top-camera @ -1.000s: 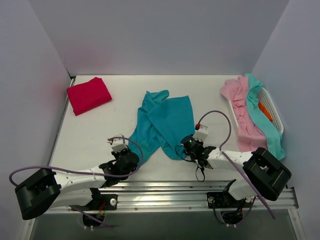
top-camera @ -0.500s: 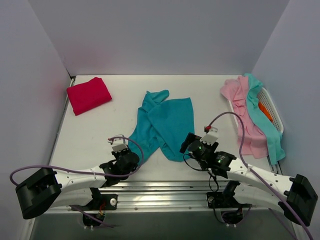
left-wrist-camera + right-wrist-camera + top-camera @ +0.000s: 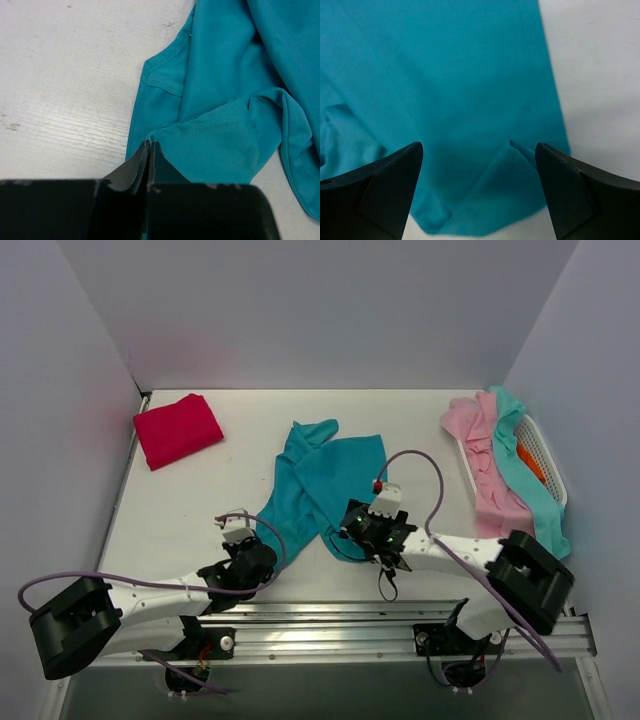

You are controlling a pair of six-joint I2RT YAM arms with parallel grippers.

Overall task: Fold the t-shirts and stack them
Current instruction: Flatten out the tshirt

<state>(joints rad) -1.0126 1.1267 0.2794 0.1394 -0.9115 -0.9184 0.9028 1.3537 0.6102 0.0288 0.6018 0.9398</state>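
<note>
Hovering open and empty, right end effector (image 3: 476, 146) has a hem corner of teal t-shirt (image 3: 330, 480) directly beneath it; left end effector (image 3: 150, 144) is pinched shut on the neighbouring hem.

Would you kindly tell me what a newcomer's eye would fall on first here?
The teal t-shirt lies crumpled mid-table, the left gripper pinched shut on its near edge and the right gripper open above it. A folded red t-shirt sits at the far left corner; a pink shirt and an aqua shirt drape over the white basket at the right.
</note>
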